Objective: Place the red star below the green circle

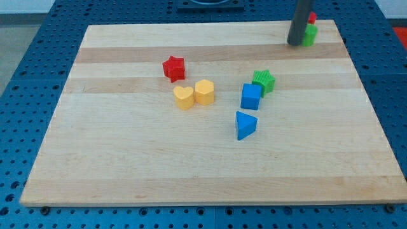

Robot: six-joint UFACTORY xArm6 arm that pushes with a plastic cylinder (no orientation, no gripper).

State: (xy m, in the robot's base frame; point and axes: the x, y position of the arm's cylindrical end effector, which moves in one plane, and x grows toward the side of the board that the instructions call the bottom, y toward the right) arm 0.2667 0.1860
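Observation:
The red star lies on the wooden board, left of the middle and toward the view's top. The green circle sits near the board's top right corner, with a red block just above it. My tip rests on the board right beside the green circle, on its left side, partly hiding it. The tip is far to the right of the red star.
A yellow heart and a yellow hexagon lie just below the red star. A green star, a blue cube and a blue triangle cluster near the middle.

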